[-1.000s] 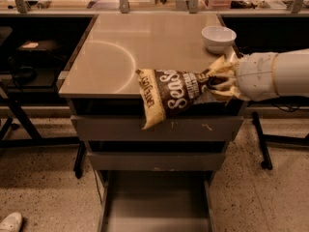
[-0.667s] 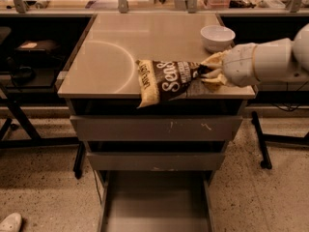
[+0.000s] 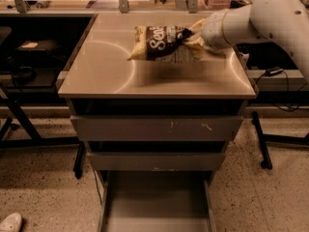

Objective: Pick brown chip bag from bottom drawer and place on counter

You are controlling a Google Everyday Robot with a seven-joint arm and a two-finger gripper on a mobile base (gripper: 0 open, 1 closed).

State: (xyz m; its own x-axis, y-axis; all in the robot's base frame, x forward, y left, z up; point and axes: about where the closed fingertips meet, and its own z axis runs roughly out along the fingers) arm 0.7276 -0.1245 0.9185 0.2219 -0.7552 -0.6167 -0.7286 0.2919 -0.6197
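The brown chip bag (image 3: 158, 43) hangs roughly level just above the counter (image 3: 104, 74), over its far middle part, with its white lettering facing me. My gripper (image 3: 193, 36) is shut on the bag's right end, and my white arm (image 3: 256, 18) reaches in from the right. The bag casts a shadow on the counter beneath it. The bottom drawer (image 3: 155, 204) is pulled open at the bottom of the view and its grey floor is bare.
Two grey-fronted drawers (image 3: 157, 128) sit shut under the counter. A dark side shelf (image 3: 29, 50) with a cable stands at the left. Black frame legs (image 3: 260, 144) and a cable lie at the right. A white shoe (image 3: 9, 221) is at the bottom left.
My gripper has carried the bag from the counter's front edge up and back over the counter's far part. My arm now covers the white bowl seen earlier.
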